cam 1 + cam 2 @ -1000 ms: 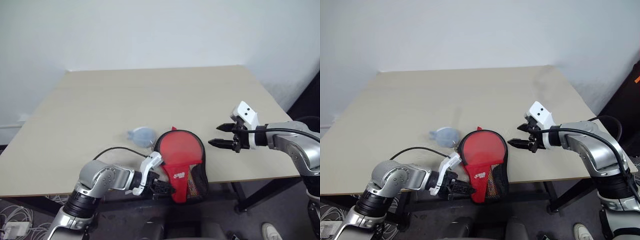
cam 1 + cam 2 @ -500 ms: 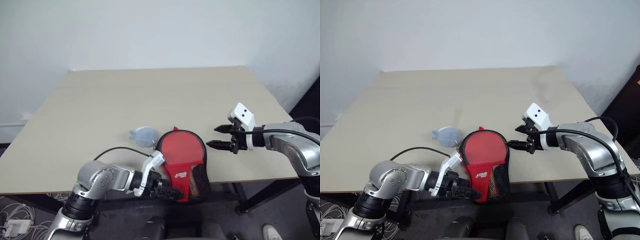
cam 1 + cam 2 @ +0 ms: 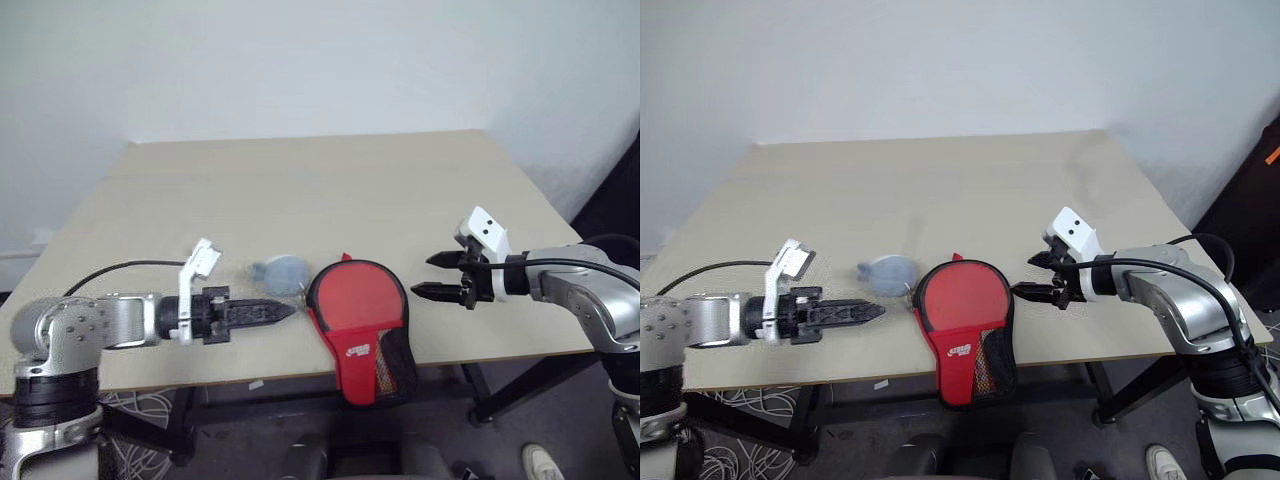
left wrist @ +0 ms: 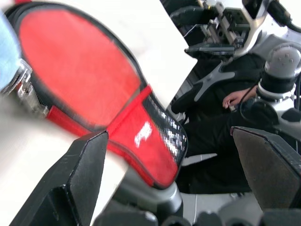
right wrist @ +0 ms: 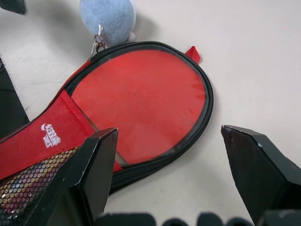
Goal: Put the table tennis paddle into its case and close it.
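Our left gripper [image 3: 868, 311] has its fingers spread wide and holds nothing, tips just beside the small grey-blue lump [image 3: 887, 271] clipped to the zip. Our right gripper [image 3: 1030, 276] is also parted and empty, tips close by the round end of the case [image 3: 965, 312]. The case lies at the table's [image 3: 940, 190] near edge, its mesh end overhanging. We judge it light, soft and floppy with slick plastic, so best pinched at the seam; whether the paddle is inside we cannot tell
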